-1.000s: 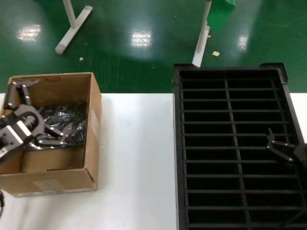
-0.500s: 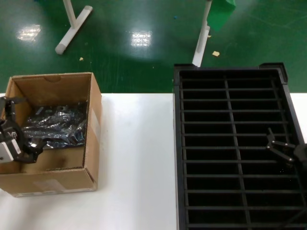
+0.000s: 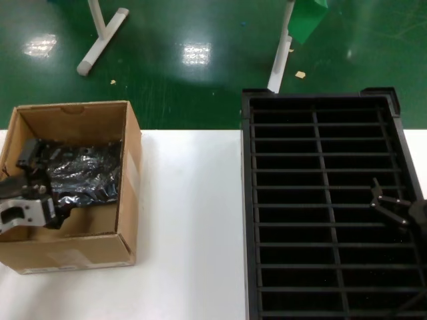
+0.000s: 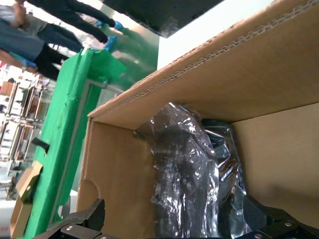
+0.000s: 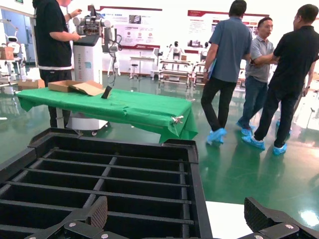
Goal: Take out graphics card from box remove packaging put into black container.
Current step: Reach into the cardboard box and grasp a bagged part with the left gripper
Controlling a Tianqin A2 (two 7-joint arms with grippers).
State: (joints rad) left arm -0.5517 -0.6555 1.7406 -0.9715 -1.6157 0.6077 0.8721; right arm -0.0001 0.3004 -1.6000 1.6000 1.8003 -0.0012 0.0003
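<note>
One box (image 3: 80,193), one bagged card inside; left end effector (image 3: 27,207) spread wide over it.

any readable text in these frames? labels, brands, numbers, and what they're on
None can be read.
Box: pale label on its side, too blurred to read.
Wall posters behind the people: print too small to read.
Bag, black crate: no text visible.
Left gripper is in the box; right gripper is over the crate; no markings legible.
</note>
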